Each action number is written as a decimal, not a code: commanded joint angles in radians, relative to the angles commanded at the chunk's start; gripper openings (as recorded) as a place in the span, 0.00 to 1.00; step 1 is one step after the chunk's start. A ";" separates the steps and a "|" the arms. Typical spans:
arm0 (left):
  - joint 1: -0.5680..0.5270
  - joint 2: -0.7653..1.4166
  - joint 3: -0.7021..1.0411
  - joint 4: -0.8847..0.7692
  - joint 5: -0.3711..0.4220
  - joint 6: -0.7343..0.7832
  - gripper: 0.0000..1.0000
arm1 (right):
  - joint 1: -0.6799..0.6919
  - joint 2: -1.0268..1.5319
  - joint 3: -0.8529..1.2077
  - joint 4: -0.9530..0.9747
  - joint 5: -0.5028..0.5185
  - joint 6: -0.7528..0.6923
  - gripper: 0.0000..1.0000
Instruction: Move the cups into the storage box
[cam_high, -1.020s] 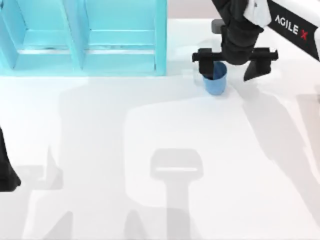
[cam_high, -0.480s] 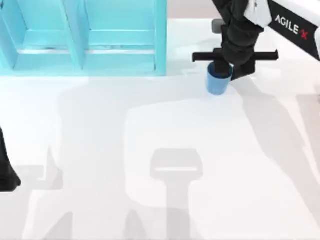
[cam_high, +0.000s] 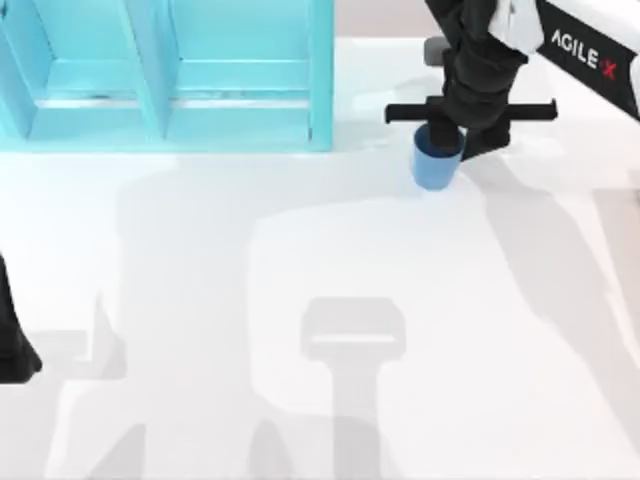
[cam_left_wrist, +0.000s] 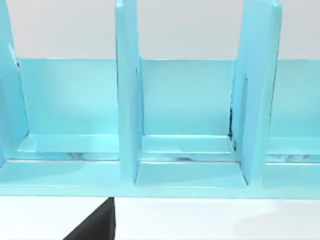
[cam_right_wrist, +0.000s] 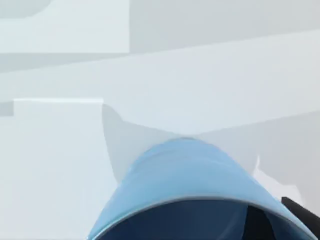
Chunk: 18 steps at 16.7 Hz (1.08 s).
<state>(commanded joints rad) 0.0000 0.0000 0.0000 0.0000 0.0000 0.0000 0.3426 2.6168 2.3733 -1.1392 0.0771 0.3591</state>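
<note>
A plain blue cup (cam_high: 434, 167) is gripped by the right claw (cam_high: 447, 138) near the surface's (cam_high: 300, 300) far right, just right of the light cyan storage box (cam_high: 322, 80). It is held upright, mouth up, tapering toward its base. The left arm is parked at the left edge.

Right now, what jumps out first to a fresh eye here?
The right gripper clamped on a small blue cup, just right of the storage box at the table's far side. That big cyan box with upright dividers takes up the far left. The left arm sits parked at the near left edge.
</note>
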 joint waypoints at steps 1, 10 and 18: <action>0.000 0.000 0.000 0.000 0.000 0.000 1.00 | -0.003 -0.001 0.003 -0.003 -0.001 -0.003 0.00; 0.000 0.000 0.000 0.000 0.000 0.000 1.00 | -0.182 -0.105 0.177 -0.279 -0.036 -0.179 0.00; 0.000 0.000 0.000 0.000 0.000 0.000 1.00 | -0.258 -0.173 0.113 -0.288 -0.049 -0.259 0.00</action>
<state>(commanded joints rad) 0.0000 0.0000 0.0000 0.0000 0.0000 0.0000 0.0847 2.4436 2.4867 -1.4274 0.0283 0.1002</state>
